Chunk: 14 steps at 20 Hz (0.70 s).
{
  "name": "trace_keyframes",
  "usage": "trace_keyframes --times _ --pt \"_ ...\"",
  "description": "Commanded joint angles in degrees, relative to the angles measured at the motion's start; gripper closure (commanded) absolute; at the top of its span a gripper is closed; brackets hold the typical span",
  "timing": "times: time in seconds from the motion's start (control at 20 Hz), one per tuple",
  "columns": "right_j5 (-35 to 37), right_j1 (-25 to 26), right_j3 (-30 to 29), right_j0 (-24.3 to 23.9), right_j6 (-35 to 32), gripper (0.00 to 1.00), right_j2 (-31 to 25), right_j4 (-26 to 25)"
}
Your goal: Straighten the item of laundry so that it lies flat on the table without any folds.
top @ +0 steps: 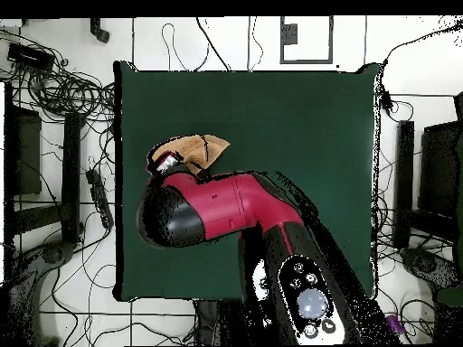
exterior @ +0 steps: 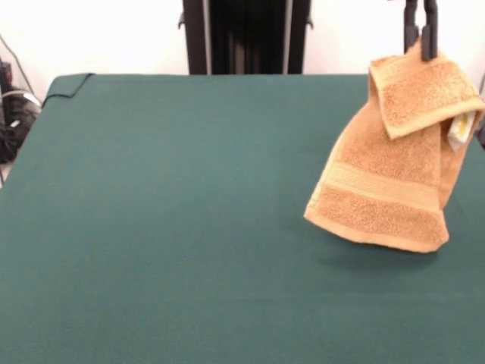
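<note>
The gripper (exterior: 421, 42) comes down from the top edge of the front view with its two dark fingers (exterior: 430, 30) pressed close together on the upper edge of the towel (exterior: 394, 174), so it is closed on the cloth and carries it. The orange-tan towel hangs directly below the gripper, clear of the table (exterior: 167, 227) as far as the front view shows, with a faint shadow on the green cloth beneath its lowest edge. Just under the fingers the top part of the towel is doubled over into a flap whose woven border band runs along its edge, and beside that flap, a little lower than the gripper, the small white care label (exterior: 461, 130) peeks out from between the layers. Further below the gripper the longer part of the towel slants down and away, showing a second border band across it before its bottom hem. The overhead view shows none of this grip: the red and black arm (top: 226, 210) covers the gripper itself, and only a small bunched piece of the towel (top: 194, 147) shows just beyond the arm's dark rounded end, over the green table (top: 298, 117). From above, the folds, the label and the height of the towel over the table cannot be told, while the front view shows only the gripper's lower end and nothing of the arm.
</note>
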State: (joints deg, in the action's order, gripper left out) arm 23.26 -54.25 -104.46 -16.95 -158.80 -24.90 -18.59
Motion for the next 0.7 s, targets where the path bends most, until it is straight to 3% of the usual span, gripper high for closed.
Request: trace_keyframes --times 0.05,0.7 --pt "2.8 3.7 -5.2 -0.1 9.6 1.0 -5.8 -2.6" --pt "6.0 5.2 -3.1 1.7 8.4 1.0 -0.8 -9.0"
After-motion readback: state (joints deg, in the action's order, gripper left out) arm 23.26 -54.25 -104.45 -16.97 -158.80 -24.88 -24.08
